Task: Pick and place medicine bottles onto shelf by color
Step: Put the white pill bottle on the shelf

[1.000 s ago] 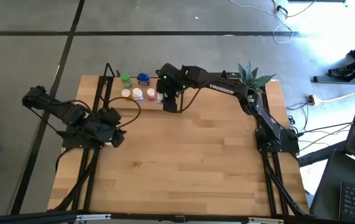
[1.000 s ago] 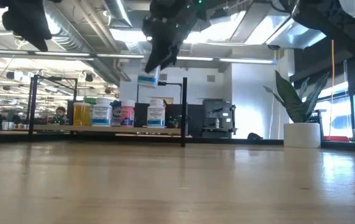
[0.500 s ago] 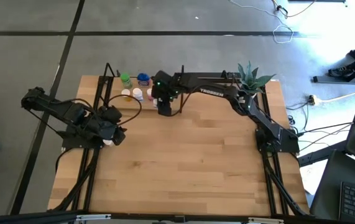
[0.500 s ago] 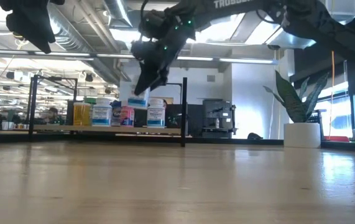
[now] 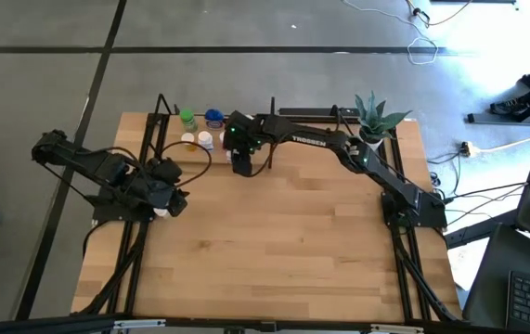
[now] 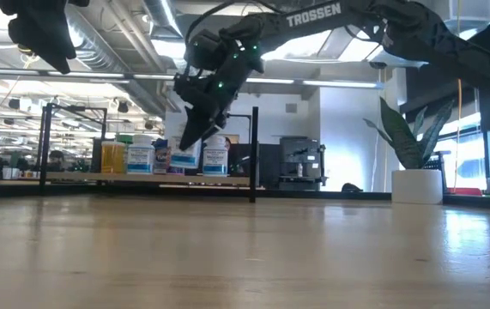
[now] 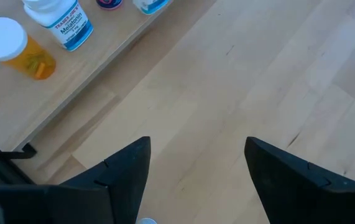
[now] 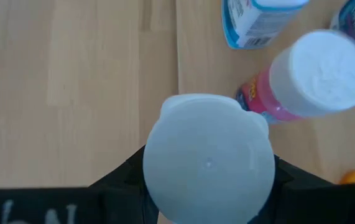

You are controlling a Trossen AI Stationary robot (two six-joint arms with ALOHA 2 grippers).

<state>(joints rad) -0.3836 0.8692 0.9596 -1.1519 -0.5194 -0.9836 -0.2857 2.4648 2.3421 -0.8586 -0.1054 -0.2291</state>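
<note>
My right gripper (image 5: 239, 160) reaches to the shelf (image 5: 174, 148) at the table's far left and is shut on a white medicine bottle with a blue label (image 6: 184, 154). It holds the bottle low, in the row of standing bottles. In the low view that row holds an orange bottle (image 6: 111, 157), white bottles (image 6: 141, 154) (image 6: 215, 156) and a pink one (image 6: 163, 158). A green bottle (image 5: 187, 119) and a blue one (image 5: 213, 118) stand farther back. My left gripper (image 7: 196, 168) is open and empty above the tabletop beside the shelf. My right gripper pinches the white bottle just below its white cap (image 8: 208, 165) between its two fingers, one on each side. The fingers come from above, slanting down. The bottle hangs upright at shelf level (image 6: 184, 165); whether its base touches the board, I cannot tell.
A pink bottle with a white cap (image 8: 317, 71) and a white blue-labelled bottle (image 8: 261, 18) stand close beside the held one. Black shelf posts (image 6: 254, 154) rise at the board's corners. A potted plant (image 5: 376, 116) stands at the far right. Bare tabletop (image 5: 283, 241) lies toward the near edge.
My right gripper has carried the white bottle toward the table's left edge and down, from well above the shelf into the row of bottles standing there. It has stayed shut on the bottle, which has stayed upright.
</note>
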